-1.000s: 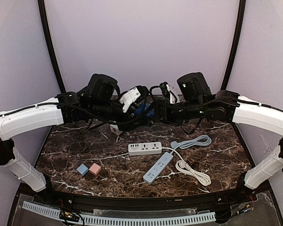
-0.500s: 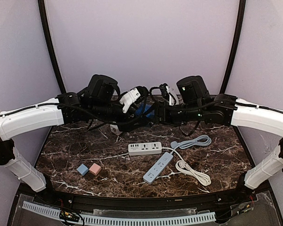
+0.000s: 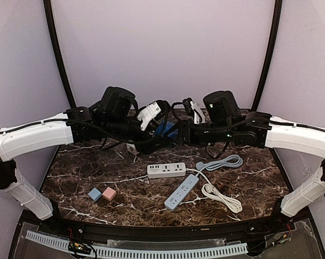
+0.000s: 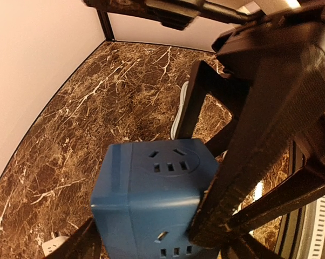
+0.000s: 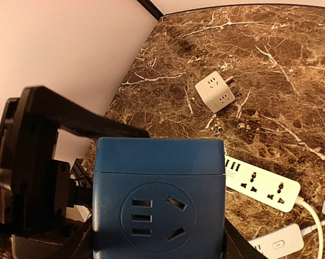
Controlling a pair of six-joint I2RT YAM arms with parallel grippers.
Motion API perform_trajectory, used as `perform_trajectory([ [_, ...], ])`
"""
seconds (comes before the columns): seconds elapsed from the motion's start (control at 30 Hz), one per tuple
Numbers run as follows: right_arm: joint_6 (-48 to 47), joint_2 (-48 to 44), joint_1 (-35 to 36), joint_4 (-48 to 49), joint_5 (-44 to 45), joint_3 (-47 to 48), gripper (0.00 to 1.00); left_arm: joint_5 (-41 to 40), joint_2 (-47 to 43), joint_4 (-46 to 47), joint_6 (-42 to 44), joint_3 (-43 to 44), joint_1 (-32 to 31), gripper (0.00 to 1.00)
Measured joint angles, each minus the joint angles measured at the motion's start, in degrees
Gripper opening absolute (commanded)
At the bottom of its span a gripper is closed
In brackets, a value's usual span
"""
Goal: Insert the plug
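Low in the top view, left of centre, a blue block (image 3: pixel 94 194) and a pink block (image 3: pixel 109 193) lie touching on the marble desk (image 3: pixel 70 167). To their right a grey strip (image 3: pixel 181 192) lies on a slant, with a coiled white cord (image 3: pixel 222 197) just beside its right end. A little farther back a white strip (image 3: pixel 166 170) lies crosswise near the frame's centre, and a looped grey cable (image 3: pixel 222 162) rests to its right. Behind the white strip, partly under the left arm, sits a white cube (image 3: pixel 133 148) – the right wrist view shows it alone on the desk, sockets on its faces.

Above all this, in mid-frame, the two arms meet tip to tip over the desk. Between them hangs the blue cube (image 3: pixel 165 128), clear of the surface. The left pincer (image 4: pixel 160 245) is opening to release it, with a finger against its left side and a socket face turned up toward the camera. The right pincer (image 5: pixel 154 240) clamps the same cube from the other side – its fingers flank the lower corners, and a round socket face looks at the lens.
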Motion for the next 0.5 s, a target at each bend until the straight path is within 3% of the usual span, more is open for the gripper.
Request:
perform_trajectory([
  [0.07, -1.0, -0.6, 0.1, 0.1, 0.5, -1.0, 0.22, 0.0, -0.5, -0.1, -0.1, 0.0, 0.0, 0.93],
  [0.17, -2.3, -1.8, 0.1, -0.1, 1.8, -3.2, 0.21, -0.2, -2.1, -0.4, -0.4, 0.0, -0.1, 0.98],
  [0.5, -9.4, -9.1, 0.1, 2.6, 6.3, -9.7, 0.2, -6.8, -11.2, -7.1, -6.1, 2.0, -0.1, 0.99],
])
